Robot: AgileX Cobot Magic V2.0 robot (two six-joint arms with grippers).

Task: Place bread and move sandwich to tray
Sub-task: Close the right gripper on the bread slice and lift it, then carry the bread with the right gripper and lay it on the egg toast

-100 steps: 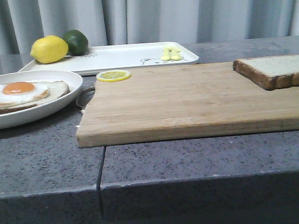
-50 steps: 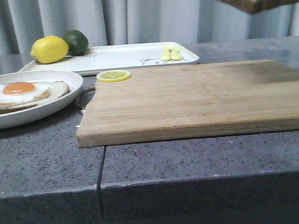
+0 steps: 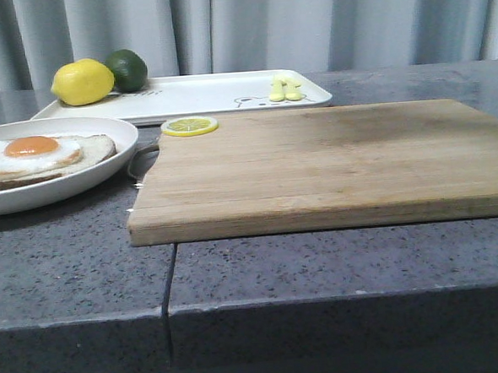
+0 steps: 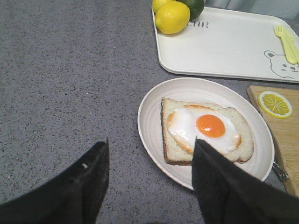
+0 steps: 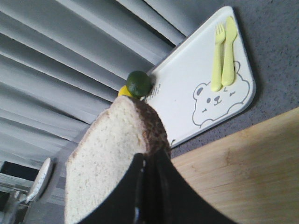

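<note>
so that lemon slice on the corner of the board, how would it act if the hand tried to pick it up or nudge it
The lemon slice looks thin and lies flat on the cutting board, so pinching it from above seems awkward. It would probably slide rather than roll if nudged. Its surface may be slick, but that cannot be confirmed.

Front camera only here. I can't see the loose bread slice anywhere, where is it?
Observer: The right gripper is shut on the bread, held up in the air.
Operator: And the left gripper?
Observer: The left gripper is open and empty, near the sandwich on its plate.
Operator: What are the yellow bits on the tray?
Observer: A fork and knife on the tray.
</note>
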